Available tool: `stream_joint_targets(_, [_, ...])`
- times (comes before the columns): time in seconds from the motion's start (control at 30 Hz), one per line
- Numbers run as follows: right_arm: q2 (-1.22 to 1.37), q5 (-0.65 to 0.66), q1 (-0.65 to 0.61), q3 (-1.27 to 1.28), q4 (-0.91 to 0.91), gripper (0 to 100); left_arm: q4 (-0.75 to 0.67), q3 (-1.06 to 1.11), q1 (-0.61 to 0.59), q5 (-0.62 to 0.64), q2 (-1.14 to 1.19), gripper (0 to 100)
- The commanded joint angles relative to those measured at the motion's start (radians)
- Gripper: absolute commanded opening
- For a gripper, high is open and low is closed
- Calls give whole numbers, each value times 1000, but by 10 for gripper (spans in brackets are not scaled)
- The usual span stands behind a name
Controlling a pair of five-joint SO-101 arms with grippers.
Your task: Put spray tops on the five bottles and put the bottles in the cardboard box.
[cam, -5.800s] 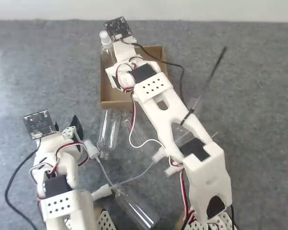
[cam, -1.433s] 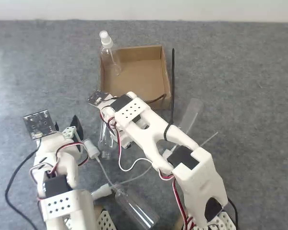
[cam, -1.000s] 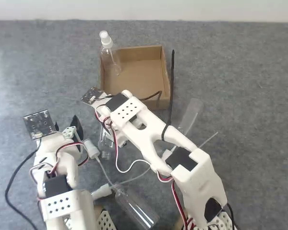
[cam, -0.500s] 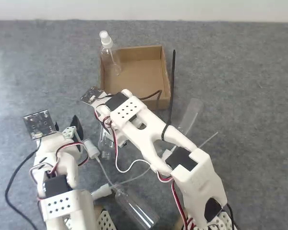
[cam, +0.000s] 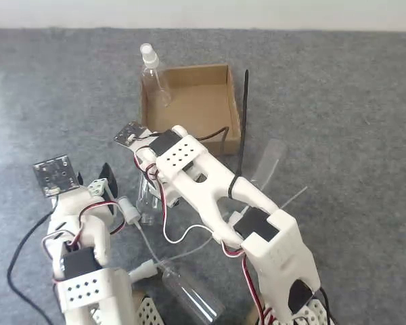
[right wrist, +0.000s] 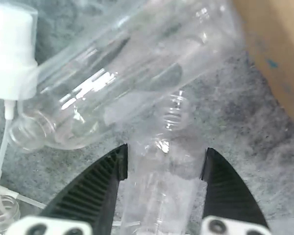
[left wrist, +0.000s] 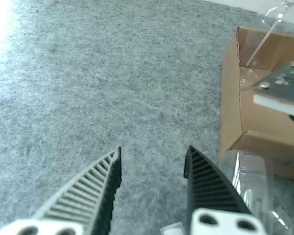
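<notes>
the right gripper (right wrist: 164,152) is down at the table with its jaws spread, one on each side of an uncapped clear bottle (right wrist: 161,186) that lies between them, its threaded neck poking just past the fingertips. right beyond that neck a second bare bottle (right wrist: 117,88) lies crosswise, with a white spray top (right wrist: 12,44) beside it and the cardboard box (right wrist: 279,63) wall close by. in the high view a capped bottle (cam: 153,81) leans in the far corner of the box, and another bottle (cam: 189,298) lies between the arm bases. the left gripper (left wrist: 154,156) hangs with jaws apart over bare grey table (left wrist: 88,73), nothing between them.
</notes>
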Motion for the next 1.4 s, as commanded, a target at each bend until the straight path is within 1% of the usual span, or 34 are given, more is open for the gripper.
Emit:
stream_joint_targets(0.0, [-76,8,12,-26,13,186,-23,-5,3,-5,-12,203])
stream_joint_targets(0.13, [-77,8,10,-26,13,114,-23,-5,3,-5,-12,203])
stream_joint_targets(0.2, [-77,8,8,-26,13,99,-23,-5,3,-5,-12,203])
stream_joint_targets(0.33, [-82,8,10,-26,15,95,-23,-5,3,-5,-12,203])
stream_joint_targets(0.53, [-186,8,12,-20,77,95,-23,-4,5,-5,-12,203])
stream_joint_targets(0.77, [-242,3,24,-11,114,95,-25,16,107,-6,-12,203])
stream_joint_targets(1.1, [-421,2,22,-9,228,95,-25,18,115,-6,-12,203])
stream_joint_targets(1.37, [-516,0,22,-9,265,95,-25,24,110,-6,-12,203])
